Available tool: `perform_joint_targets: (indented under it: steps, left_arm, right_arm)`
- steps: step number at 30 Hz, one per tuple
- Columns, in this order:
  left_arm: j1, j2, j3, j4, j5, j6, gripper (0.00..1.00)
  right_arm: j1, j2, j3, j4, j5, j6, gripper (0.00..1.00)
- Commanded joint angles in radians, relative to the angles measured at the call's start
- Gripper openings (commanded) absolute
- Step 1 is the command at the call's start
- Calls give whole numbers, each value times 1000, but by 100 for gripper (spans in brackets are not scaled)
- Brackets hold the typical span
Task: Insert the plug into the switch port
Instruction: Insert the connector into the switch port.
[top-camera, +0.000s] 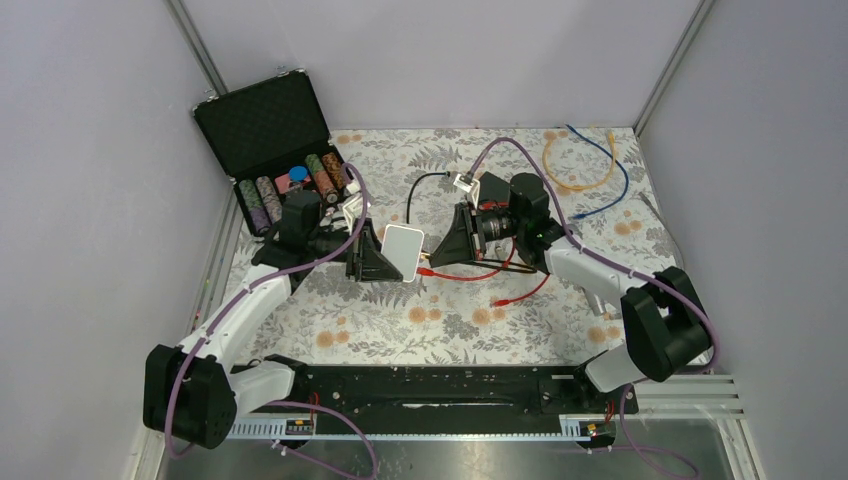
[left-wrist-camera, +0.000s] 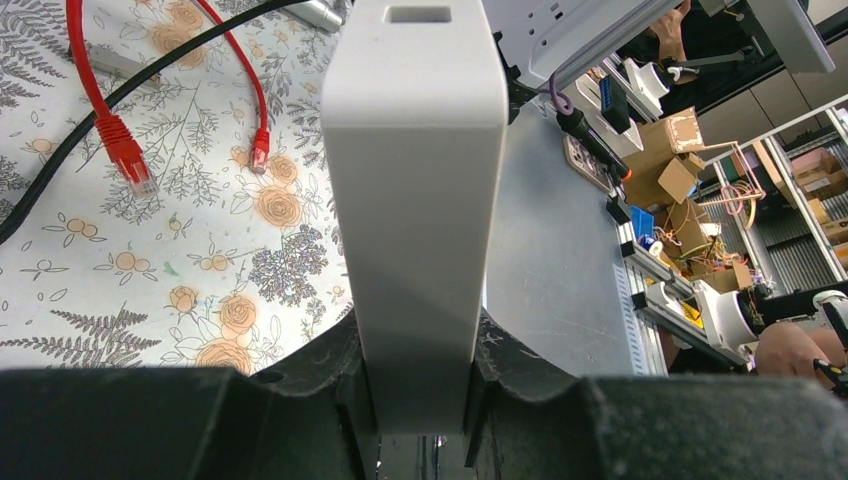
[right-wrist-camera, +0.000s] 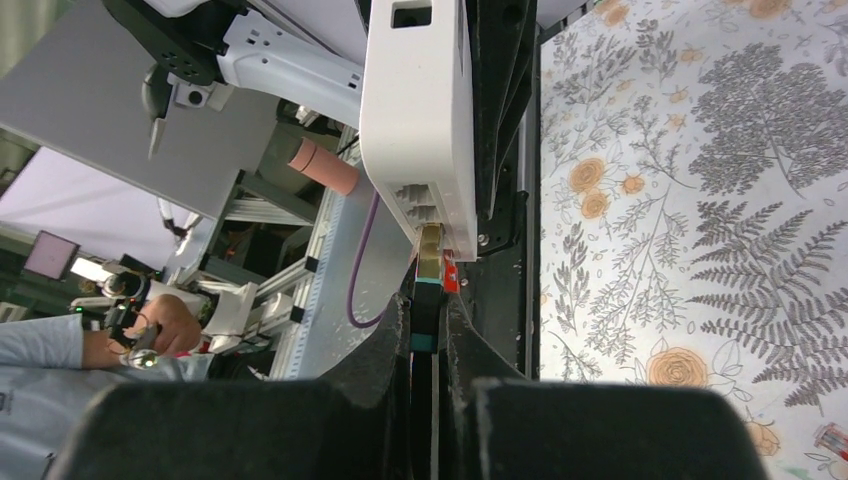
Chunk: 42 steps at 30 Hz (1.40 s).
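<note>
Left gripper (left-wrist-camera: 418, 385) is clamped on the white switch (left-wrist-camera: 415, 200). Right gripper (right-wrist-camera: 428, 345) is pinched tight on the plug (right-wrist-camera: 428, 268), its gold tip right at the switch's port row (right-wrist-camera: 420, 200); seated or not, can't tell.

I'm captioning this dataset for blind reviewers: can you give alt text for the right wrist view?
The right claw pinches a plug whose gold tip meets the port row on the narrow face of a white switch; whether it is seated cannot be told. A floral table cover fills the right side.
</note>
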Motion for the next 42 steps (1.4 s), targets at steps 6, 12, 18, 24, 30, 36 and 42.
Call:
perform_joint_targets:
  steps: [6,12,18,24,30,36,42]
  left_arm:
    - [-52,18,30,42,54,43,0]
    - [-80,99,154,-290,24,315,0]
    - [-130,122,174,-278,27,324,0]
    - [-138,110,155,-178,49,248,0]
    - [-142,177,262,-574,27,564,0]
    - [-176,245,339,-765,-11,730,0]
    - [-203,274,382,-763,-26,726,0]
  right_arm:
    - [14,56,37,97,-54,54,0]
    - [32,19,115,-294,10,-231,0]
    - [65,30,144,-309,35,-264,0]
    - [70,79,115,-101,-25,-106,0]
    - [72,86,234,-630,-60,-455,0]
    - [78,126,344,-940,-24,-695,0]
    - [115,150,363,-943,11,-689,0]
